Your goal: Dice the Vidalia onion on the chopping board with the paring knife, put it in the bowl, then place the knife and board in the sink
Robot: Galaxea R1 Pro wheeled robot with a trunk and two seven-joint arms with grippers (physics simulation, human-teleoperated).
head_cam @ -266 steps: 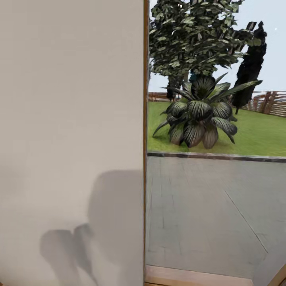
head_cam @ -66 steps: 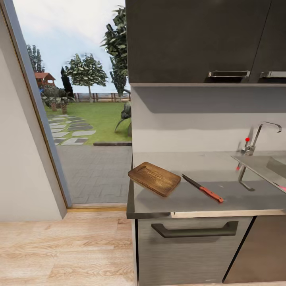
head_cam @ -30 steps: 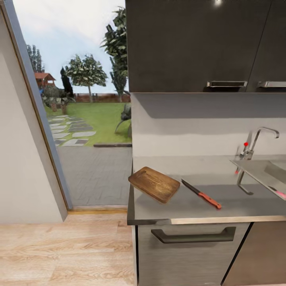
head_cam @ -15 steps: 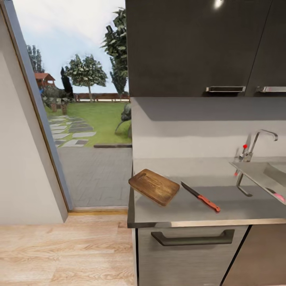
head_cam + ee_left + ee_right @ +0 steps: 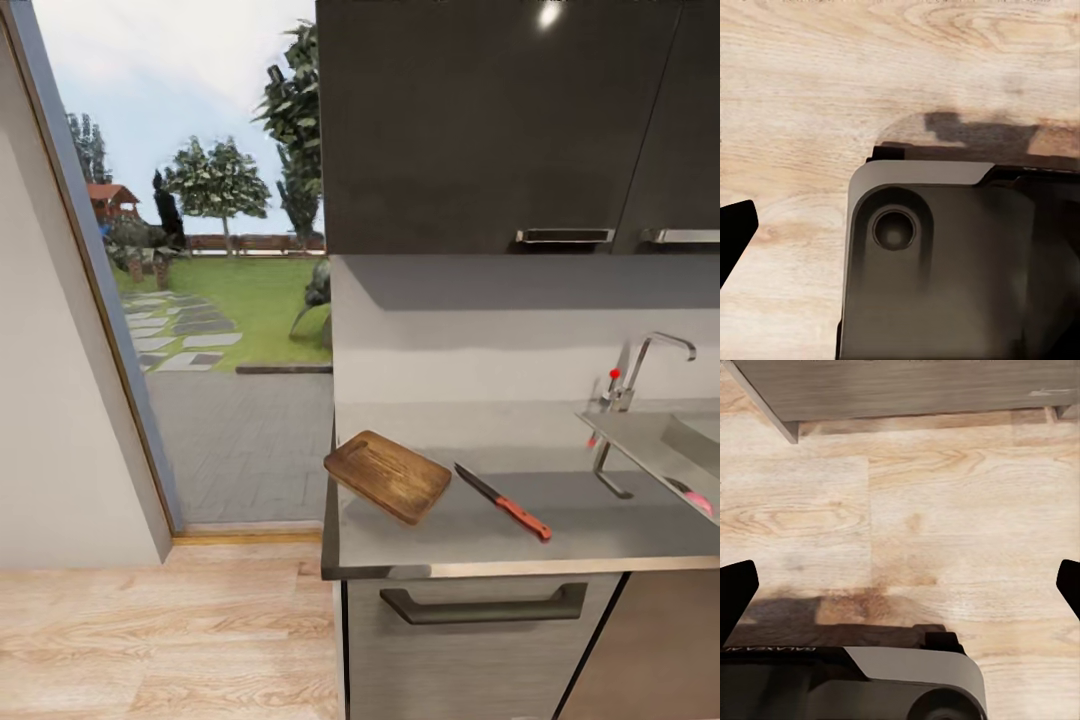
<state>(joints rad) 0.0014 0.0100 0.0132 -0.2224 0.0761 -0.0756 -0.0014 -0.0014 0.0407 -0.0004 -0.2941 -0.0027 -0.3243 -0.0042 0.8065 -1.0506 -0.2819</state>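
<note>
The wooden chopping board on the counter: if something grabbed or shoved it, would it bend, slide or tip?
The chopping board looks like thick solid wood, so probably stiff. It lies flat on the glossy countertop, so a push would likely slide it. One corner seems to overhang the counter's end, so a shove that way might tip it off.

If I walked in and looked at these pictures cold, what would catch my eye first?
Probably the brown chopping board lying at the left end of the grey countertop, one corner jutting past its edge, with the red-handled paring knife just to its right. Beyond them, a wide doorway opens onto a sunny green garden.
</note>
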